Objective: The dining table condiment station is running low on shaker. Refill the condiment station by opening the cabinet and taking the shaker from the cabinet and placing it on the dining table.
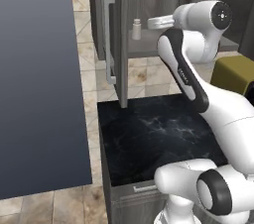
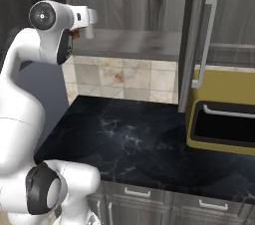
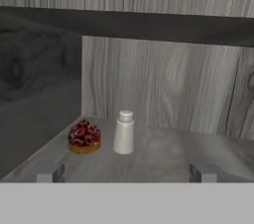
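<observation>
Standing upright on the open cabinet (image 1: 119,44) shelf (image 3: 163,153), the shaker (image 3: 123,132) is a pale cylinder with a narrower cap, seen in the hand view just below centre, at about 11 o'clock from the frame's middle bottom. Just beside it, at its 9 o'clock, sits a small tart topped with dark red berries (image 3: 84,137); the two are close but whether they touch cannot be told. The pincer (image 3: 126,172) is spread wide, its two grey fingertips (image 3: 49,172) low in the frame at either side, with the shaker between their lines but further back on the shelf, not touched. Nothing is held. In the left base view the shaker (image 1: 136,28) shows on the shelf just past the open door's edge, with the white hand reaching in from its 3 o'clock side. The cabinet door (image 1: 111,39) stands swung open, its long silver bar handle (image 1: 108,39) vertical. In the right base view the other door (image 2: 196,40) also stands open, its handle (image 2: 206,40) upright. Below the cabinet lies the black marble table (image 2: 134,139), veined white, with a yellow appliance (image 2: 221,114) at its 3 o'clock end. Beige tiles (image 2: 119,77) back the table under the shelf.
</observation>
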